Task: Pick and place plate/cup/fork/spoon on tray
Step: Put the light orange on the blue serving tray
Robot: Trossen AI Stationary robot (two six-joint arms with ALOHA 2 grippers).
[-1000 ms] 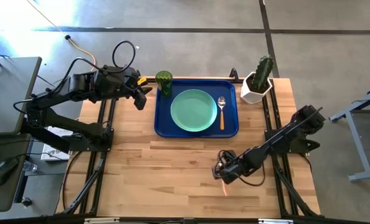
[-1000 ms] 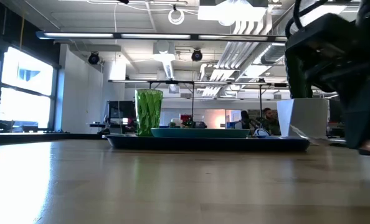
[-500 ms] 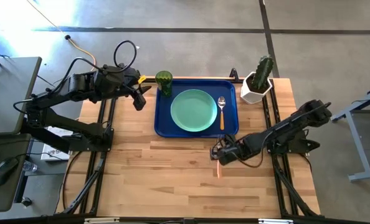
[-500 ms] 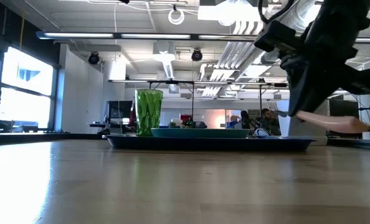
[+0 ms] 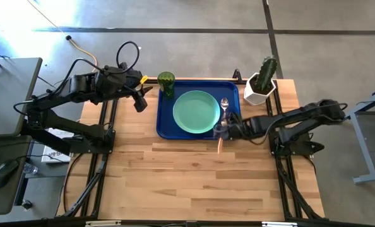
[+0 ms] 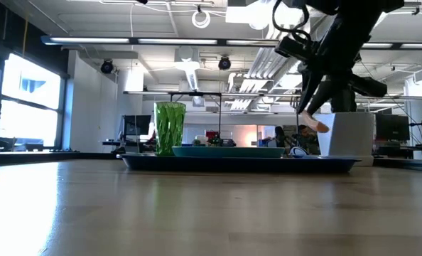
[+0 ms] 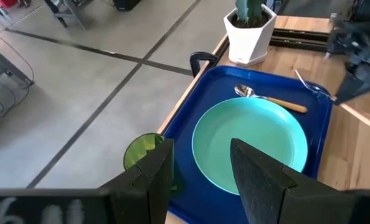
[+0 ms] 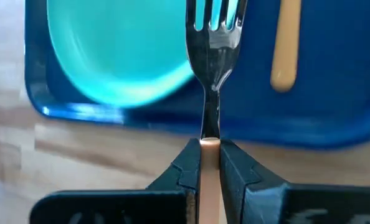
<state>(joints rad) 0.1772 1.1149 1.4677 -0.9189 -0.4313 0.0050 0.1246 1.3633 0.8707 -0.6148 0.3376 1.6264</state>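
Wooden tabletop (image 5: 175,176) carries the dark-blue tray (image 5: 165,123) toward its far edge. On the tray lie the mint-green plate (image 5: 196,112) at the middle, the green cup (image 5: 166,84) upright in the far left corner, and the spoon (image 5: 225,110) just right of the plate. A white cactus pot (image 5: 260,88) stands just beyond the tray's right side. The right tool (image 8: 208,163) is clenched on the fork (image 8: 213,56), held above the tray's near right edge, tines pointing over the tray. The left tool (image 7: 200,177) hangs released, beside the cup.
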